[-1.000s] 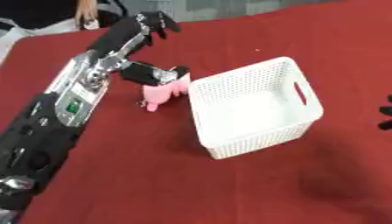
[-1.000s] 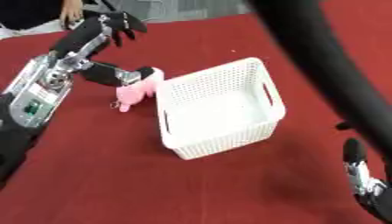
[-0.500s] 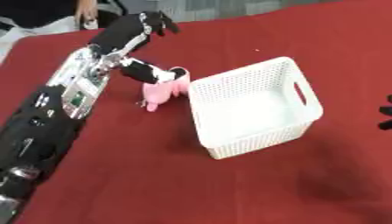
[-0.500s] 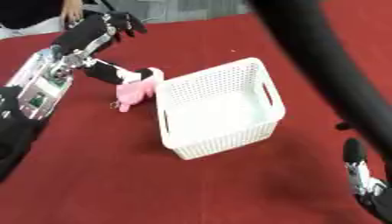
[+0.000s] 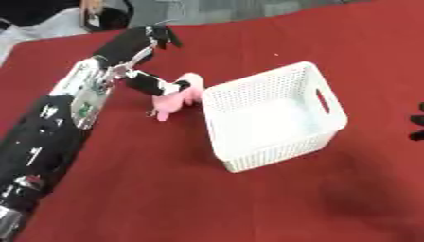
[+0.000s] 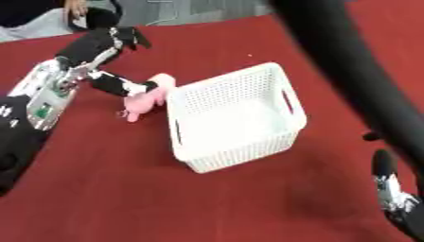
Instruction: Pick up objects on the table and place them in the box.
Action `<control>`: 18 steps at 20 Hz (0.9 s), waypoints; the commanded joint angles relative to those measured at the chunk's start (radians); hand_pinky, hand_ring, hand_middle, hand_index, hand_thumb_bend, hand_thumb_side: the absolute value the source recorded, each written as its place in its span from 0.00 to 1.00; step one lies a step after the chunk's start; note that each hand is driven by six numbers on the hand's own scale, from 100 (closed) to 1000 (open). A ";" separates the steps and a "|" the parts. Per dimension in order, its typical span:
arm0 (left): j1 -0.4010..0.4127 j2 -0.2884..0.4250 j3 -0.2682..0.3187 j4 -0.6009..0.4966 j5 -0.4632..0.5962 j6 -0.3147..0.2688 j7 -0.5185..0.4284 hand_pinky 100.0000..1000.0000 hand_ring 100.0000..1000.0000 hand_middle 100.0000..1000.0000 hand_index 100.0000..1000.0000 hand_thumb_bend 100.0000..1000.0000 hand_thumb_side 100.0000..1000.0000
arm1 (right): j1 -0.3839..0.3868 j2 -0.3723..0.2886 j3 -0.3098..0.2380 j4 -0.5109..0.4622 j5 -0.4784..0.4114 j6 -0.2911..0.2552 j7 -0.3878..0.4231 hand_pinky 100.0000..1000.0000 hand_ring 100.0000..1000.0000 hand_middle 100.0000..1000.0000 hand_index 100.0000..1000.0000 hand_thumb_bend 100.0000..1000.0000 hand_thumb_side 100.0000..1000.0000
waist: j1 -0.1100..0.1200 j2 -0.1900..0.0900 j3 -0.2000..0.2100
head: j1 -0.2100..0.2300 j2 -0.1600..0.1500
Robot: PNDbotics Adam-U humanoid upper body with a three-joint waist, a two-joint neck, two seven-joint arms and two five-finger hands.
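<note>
1 pink soft toy [image 5: 175, 98] lies on the red worktop [image 5: 165, 189], touching the left wall of the white box [image 5: 273, 120]. My left hand [image 5: 136, 61] reaches over to the left of the box, thumb tip at the toy, fingers spread above it. My right hand [image 6: 393, 196] hangs right of the box; its fingers I cannot tell.

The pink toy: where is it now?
The pink toy lies on the red table, left of centre, against the white basket's left wall, touching the left hand.

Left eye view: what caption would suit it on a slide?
Robot's left hand reaches a pink soft toy beside an empty white basket on red cloth.
</note>
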State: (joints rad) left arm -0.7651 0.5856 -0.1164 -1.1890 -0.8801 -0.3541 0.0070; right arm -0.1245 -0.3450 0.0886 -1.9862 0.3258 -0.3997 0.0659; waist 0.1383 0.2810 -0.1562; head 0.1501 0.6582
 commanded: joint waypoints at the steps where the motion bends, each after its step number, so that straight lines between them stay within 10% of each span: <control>1: -0.009 0.010 0.018 0.014 -0.016 -0.006 0.008 0.43 0.61 0.70 0.76 0.31 0.57 | -0.013 -0.013 -0.002 -0.014 -0.005 -0.004 0.000 0.59 0.75 0.81 0.78 0.01 0.67 | -0.009 -0.013 -0.002 | 0.007 -0.015; 10: 0.010 -0.032 0.021 0.048 -0.009 -0.012 0.015 0.41 0.60 0.70 0.76 0.17 0.62 | -0.022 -0.013 0.000 -0.014 -0.009 -0.007 0.003 0.59 0.75 0.81 0.77 0.01 0.67 | -0.011 -0.008 -0.010 | 0.006 -0.020; 18: 0.004 -0.059 0.010 0.084 -0.029 -0.028 0.009 0.42 0.60 0.70 0.75 0.26 0.61 | -0.032 -0.014 0.003 -0.014 -0.012 -0.010 0.006 0.59 0.75 0.81 0.77 0.00 0.67 | -0.006 -0.001 -0.020 | 0.005 -0.022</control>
State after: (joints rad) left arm -0.7469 0.5141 -0.1111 -1.1021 -0.8979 -0.3767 0.0150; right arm -0.1482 -0.3451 0.0918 -1.9862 0.3174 -0.4063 0.0716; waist 0.1355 0.2928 -0.1760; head 0.1501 0.6530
